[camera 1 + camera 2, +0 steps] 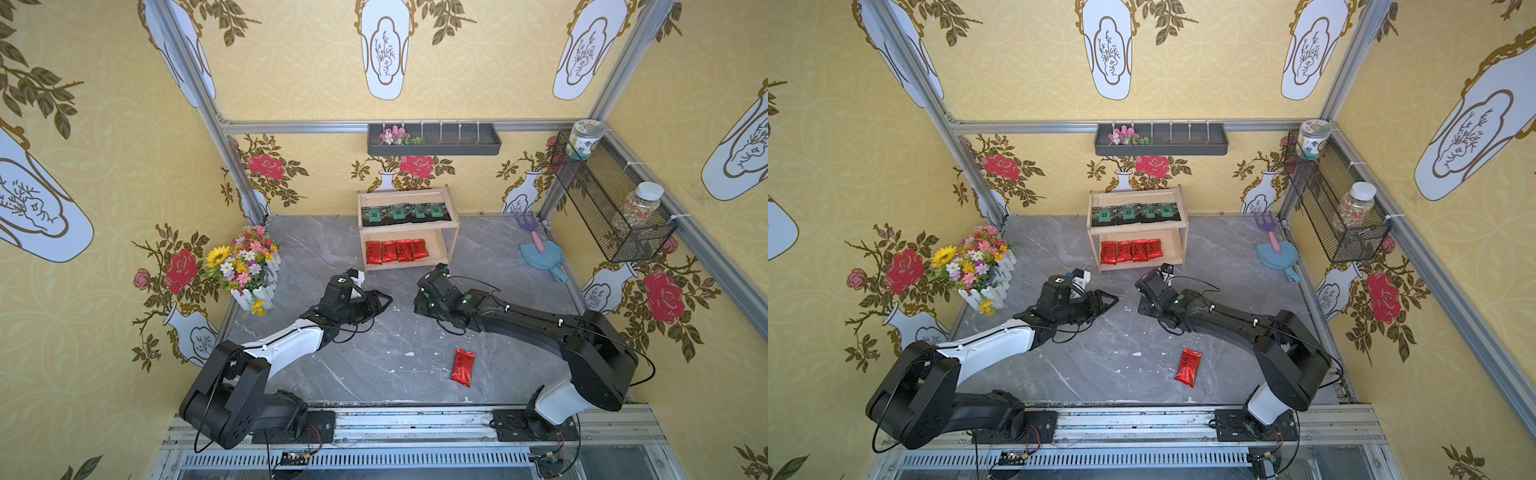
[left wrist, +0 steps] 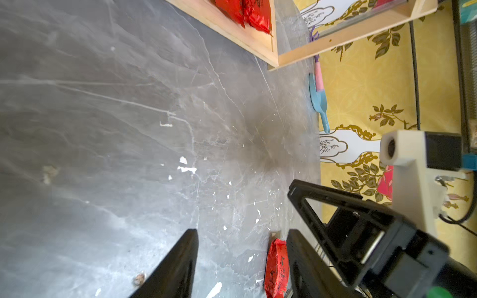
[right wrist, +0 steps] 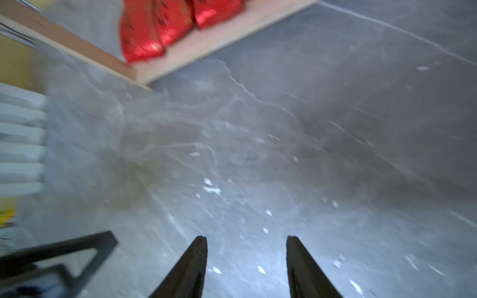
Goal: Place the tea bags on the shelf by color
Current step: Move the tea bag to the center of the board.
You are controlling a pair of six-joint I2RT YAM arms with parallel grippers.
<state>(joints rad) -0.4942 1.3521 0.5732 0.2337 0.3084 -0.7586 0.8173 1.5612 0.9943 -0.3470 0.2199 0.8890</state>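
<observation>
One red packet (image 1: 463, 368) lay flat on the grey table (image 1: 374, 374), alone near the front edge and a little right of the middle, well apart from the shelf (image 1: 407, 266). It looked like the only tea bag not yet put away. On the shelf, four black sachets (image 1: 405, 213) filled the upper tier in a row, and four red packets (image 1: 397, 251) lay side by side on the lower tier. The colours were kept one to a level, as the task asks. The red row stopped short of one end of its tier, and that gap seemed meant for the loose packet.

The right claw (image 3: 247, 240) hung just in front of the shelf's lower tier. Its jaws were apart with nothing between them, though its wrist view was blurred. The left claw (image 2: 241, 233) was turned on its side over the middle of the table, facing the right one, jaws apart and empty. The likely next step was a reach back for the loose packet.
</observation>
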